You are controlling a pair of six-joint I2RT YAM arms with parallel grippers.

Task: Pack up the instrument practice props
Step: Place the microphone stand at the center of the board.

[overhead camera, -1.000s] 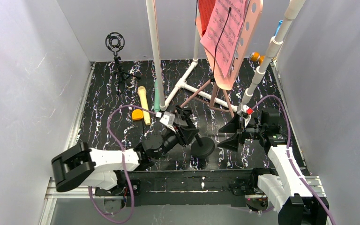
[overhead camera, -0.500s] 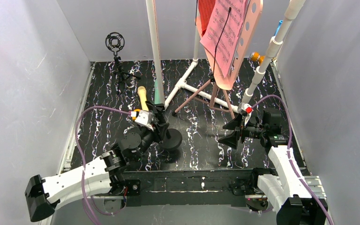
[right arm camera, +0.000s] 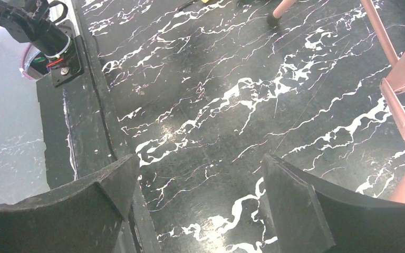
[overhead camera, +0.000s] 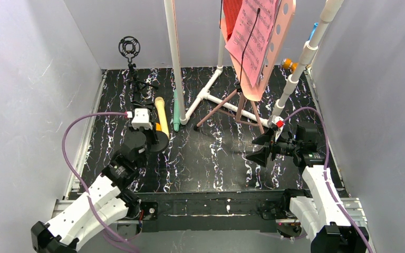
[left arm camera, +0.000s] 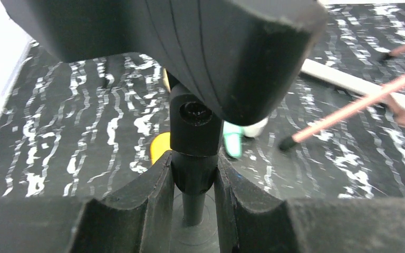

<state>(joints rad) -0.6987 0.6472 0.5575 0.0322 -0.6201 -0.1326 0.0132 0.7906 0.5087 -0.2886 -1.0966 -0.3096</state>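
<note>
The pink hole-punched music stand (overhead camera: pixel 280 31) stands at the back on tripod legs (overhead camera: pixel 241 107). It holds pink sheet music (overhead camera: pixel 253 39) and a red folder (overhead camera: pixel 233 15). A yellow microphone (overhead camera: pixel 161 112) and a mint-green recorder-like tube lie on the mat left of centre. My left gripper (overhead camera: pixel 151 138) is shut on the post (left arm camera: pixel 192 169) of a black round-base stand (overhead camera: pixel 162 141), right beside the yellow microphone. My right gripper (overhead camera: pixel 258 149) is open and empty over bare mat (right arm camera: pixel 205 105), near a pink tripod leg (right arm camera: pixel 398 108).
A white pipe frame (overhead camera: pixel 176 58) rises mid-back, with a foot (overhead camera: pixel 227 103) across the mat. A black shock-mount on a small tripod (overhead camera: pixel 131 50) stands back left. Grey walls close in both sides. An orange piece (overhead camera: pixel 164 127) lies by the yellow microphone.
My left arm has swung left from the middle of the mat, carrying the black round-base stand to beside the yellow microphone. The right arm has not moved.
</note>
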